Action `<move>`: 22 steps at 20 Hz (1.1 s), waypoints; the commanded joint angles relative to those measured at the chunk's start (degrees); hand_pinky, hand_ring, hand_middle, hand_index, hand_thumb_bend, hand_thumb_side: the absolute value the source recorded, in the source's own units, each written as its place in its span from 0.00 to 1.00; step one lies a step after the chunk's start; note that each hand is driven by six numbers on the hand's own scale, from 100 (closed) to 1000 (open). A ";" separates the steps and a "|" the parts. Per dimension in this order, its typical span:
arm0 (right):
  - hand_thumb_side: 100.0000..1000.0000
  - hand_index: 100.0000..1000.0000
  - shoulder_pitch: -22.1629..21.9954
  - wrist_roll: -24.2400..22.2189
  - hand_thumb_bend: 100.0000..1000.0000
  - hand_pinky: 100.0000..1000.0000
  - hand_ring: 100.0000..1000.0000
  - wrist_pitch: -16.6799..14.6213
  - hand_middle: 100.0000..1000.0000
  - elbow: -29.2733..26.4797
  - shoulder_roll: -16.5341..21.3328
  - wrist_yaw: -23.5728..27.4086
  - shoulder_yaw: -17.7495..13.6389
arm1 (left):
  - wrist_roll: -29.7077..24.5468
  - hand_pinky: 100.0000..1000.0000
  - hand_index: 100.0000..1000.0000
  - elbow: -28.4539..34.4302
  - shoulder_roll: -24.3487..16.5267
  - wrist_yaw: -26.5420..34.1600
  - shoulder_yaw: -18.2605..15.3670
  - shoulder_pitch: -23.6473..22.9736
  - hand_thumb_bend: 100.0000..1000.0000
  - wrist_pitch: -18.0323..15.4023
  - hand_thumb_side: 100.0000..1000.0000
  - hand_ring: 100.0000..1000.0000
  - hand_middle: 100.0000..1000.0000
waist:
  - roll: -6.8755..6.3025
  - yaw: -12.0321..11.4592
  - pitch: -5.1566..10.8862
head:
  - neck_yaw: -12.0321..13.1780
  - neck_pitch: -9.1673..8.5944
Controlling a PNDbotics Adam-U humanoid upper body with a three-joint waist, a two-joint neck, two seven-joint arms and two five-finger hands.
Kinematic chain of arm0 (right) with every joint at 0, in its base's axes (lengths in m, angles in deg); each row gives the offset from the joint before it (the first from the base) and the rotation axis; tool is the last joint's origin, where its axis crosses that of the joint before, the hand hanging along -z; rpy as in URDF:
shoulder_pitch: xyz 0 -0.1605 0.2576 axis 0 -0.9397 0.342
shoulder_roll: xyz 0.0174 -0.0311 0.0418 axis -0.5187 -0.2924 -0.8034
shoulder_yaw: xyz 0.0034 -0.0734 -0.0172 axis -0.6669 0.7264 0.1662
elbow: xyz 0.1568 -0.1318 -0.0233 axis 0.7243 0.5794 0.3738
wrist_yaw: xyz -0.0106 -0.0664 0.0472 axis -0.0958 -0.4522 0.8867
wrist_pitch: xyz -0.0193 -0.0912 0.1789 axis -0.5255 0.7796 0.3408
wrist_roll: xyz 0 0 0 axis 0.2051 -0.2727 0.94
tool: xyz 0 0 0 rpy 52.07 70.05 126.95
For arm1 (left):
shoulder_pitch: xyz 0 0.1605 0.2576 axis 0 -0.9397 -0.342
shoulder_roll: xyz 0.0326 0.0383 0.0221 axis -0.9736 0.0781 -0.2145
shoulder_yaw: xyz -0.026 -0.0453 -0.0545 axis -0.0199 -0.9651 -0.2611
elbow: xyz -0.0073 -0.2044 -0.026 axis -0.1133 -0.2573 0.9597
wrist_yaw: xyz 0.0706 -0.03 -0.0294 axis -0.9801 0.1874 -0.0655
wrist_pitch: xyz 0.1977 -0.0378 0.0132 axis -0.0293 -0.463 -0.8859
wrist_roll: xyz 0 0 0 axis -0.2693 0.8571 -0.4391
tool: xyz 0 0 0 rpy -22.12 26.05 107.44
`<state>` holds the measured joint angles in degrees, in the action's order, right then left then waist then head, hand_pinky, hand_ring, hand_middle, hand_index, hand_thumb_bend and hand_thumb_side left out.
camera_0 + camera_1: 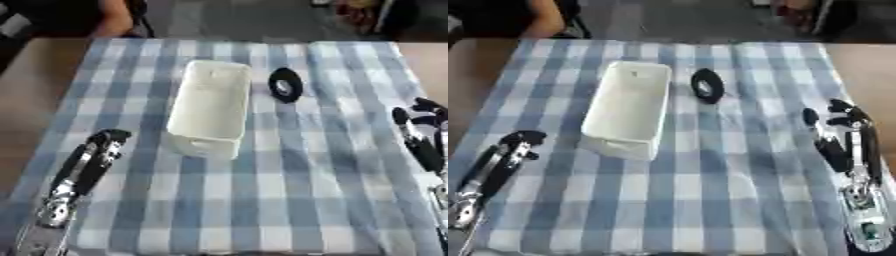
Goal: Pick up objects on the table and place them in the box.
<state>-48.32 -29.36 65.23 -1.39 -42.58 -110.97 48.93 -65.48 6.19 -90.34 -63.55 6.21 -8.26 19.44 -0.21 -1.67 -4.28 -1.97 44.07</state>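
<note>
white box [627,107] looks empty; black ring [707,85] lies up and left of the right hand [842,135], untouched. right hand open and left hand [92,160] closed, holding nothing; the pick isn't begun.

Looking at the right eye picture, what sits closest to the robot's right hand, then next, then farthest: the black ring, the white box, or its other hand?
From the right hand, at the picture's right edge:
1. Black ring, up and to its left on the checked cloth, just right of the box.
2. White box, in the middle of the cloth.
3. Left hand, across the table at the left edge.
</note>
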 commanded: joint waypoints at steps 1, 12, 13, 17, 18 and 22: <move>0.89 0.83 0.90 0.09 0.64 0.78 0.59 0.00 0.68 -0.66 0.92 -0.10 -0.14 | 0.05 0.64 0.78 1.01 -0.94 -0.25 -0.34 0.45 1.00 0.04 1.00 0.75 0.77 | -0.02 0.11 0.65 | 0.53 0.05; 0.88 0.83 3.02 -0.77 0.65 0.79 0.60 0.08 0.69 0.04 2.56 -0.43 0.84 | 0.01 0.64 0.78 1.00 -1.00 -0.29 -0.27 0.43 1.00 0.03 1.00 0.75 0.77 | 0.01 -0.12 0.77 | 0.39 0.05; 0.87 0.83 4.44 -1.22 0.65 0.79 0.60 0.08 0.69 0.63 3.32 -0.68 1.31 | -0.04 0.64 0.78 0.99 -0.98 -0.29 -0.20 0.42 1.00 0.01 1.00 0.75 0.77 | 0.01 -0.24 0.84 | 0.22 0.05; 0.86 0.83 10.14 -2.90 0.65 0.79 0.61 0.06 0.69 4.33 4.97 -1.43 3.38 | -0.24 0.64 0.78 0.91 -0.87 -0.27 -0.01 0.39 1.00 -0.05 1.00 0.75 0.77 | -0.09 -0.72 0.99 | -0.09 0.05; 0.85 0.83 10.99 -3.13 0.65 0.79 0.60 -0.04 0.69 5.16 5.08 -1.54 3.69 | -0.24 0.64 0.78 0.91 -0.87 -0.26 -0.01 0.39 1.00 -0.06 1.00 0.75 0.77 | -0.11 -0.76 0.98 | -0.12 0.05; 0.84 0.83 15.01 -4.14 0.65 0.79 0.60 -0.19 0.69 9.03 4.78 -1.97 5.19 | -0.32 0.64 0.78 0.86 -0.91 -0.21 0.09 0.40 1.00 -0.08 1.00 0.75 0.77 | -0.14 -0.90 0.84 | -0.38 0.05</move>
<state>-34.63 -33.14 65.12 7.28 -39.04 -112.65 53.85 -65.58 6.18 -90.34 -63.55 6.25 -8.26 19.42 -0.26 -2.56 -4.03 -2.03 44.07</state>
